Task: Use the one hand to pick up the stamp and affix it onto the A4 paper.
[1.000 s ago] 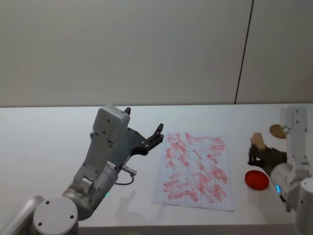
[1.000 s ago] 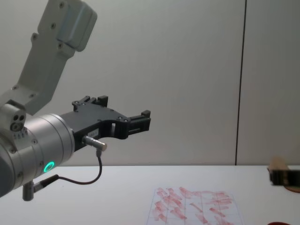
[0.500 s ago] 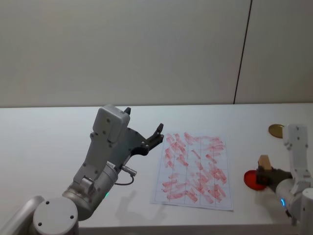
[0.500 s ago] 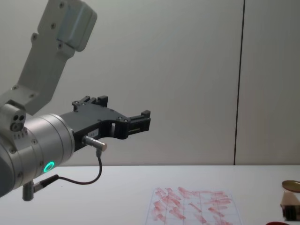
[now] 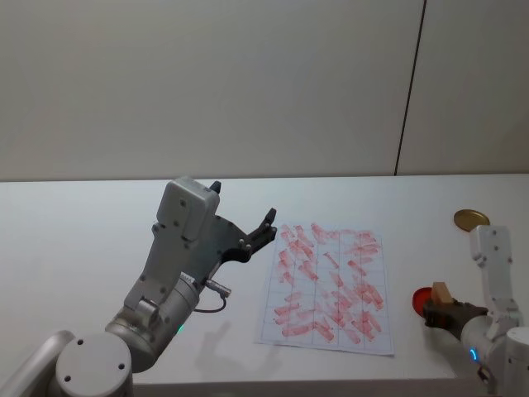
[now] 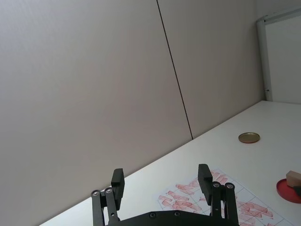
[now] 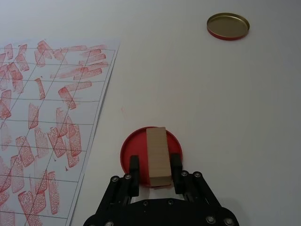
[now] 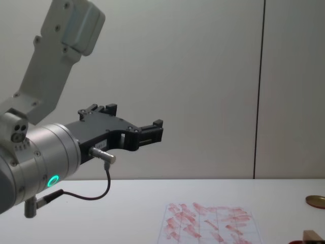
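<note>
Right gripper (image 7: 154, 175) sits low at the right edge of the head view, fingers opening on both sides of the stamp (image 7: 158, 155). Stamp is a pale wooden block, standing on the red ink pad (image 7: 136, 148) at lower centre of the right wrist view; whether its base is actually pressed into the pad is hard to say from here. A4 paper (image 5: 327, 281) lies flat at centre-right of the head view, covered in red prints, well left of the pad. Gold lid (image 7: 228, 26) rests apart at upper right of the wrist view. Left gripper (image 5: 254, 236) hangs raised at centre-left above the white table (image 5: 74, 240), fingers spread wide, holding nothing.
</note>
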{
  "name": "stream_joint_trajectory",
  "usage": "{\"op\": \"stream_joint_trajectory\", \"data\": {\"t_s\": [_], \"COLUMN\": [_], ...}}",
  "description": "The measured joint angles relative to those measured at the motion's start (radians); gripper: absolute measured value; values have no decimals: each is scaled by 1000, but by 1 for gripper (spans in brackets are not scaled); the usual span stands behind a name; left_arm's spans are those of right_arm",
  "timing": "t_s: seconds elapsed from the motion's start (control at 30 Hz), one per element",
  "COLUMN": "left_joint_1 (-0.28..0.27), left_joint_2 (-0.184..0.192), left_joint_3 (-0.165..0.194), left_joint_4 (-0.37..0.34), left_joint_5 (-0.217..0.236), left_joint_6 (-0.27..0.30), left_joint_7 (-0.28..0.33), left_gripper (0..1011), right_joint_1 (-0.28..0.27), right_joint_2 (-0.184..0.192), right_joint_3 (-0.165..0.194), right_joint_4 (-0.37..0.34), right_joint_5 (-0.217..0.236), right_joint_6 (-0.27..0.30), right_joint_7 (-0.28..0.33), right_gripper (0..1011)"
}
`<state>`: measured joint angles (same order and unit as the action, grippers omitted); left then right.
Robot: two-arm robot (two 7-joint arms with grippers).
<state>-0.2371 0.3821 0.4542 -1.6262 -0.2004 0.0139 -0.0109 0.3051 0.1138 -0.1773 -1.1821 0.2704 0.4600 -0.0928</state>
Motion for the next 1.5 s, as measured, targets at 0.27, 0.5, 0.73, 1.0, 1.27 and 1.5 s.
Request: {"op": "stream_joint_trajectory", "data": {"t_s": [0.27, 0.5, 0.73, 1.0, 1.27, 1.5], "left_joint_1": [0, 0, 0, 0, 0, 0], "left_joint_2": [0, 0, 0, 0, 0, 0], "left_joint_3": [0, 0, 0, 0, 0, 0], "left_joint_4": [0, 0, 0, 0, 0, 0], "left_joint_5": [0, 0, 0, 0, 0, 0], "left_joint_6": [0, 0, 0, 0, 0, 0], "left_joint_7": [0, 0, 0, 0, 0, 0], "left_gripper": [993, 993, 993, 993, 993, 993], "right_joint_1": [-6, -29, -56, -102, -152, -182], "right_joint_2": [-1, 4, 12, 27, 45, 57], "right_joint_3": [-1, -1, 1, 3, 2, 1], "right_joint_4": [-7, -63, -137, -239, -327, -382], "right_joint_5": [-1, -11, -19, -40, -77, -100], "right_joint_6": [-10, -36, -65, -124, -207, -250], "right_joint_7": [7, 8, 8, 15, 33, 46], "right_gripper": [605, 814, 981, 1001, 1001, 1001]}}
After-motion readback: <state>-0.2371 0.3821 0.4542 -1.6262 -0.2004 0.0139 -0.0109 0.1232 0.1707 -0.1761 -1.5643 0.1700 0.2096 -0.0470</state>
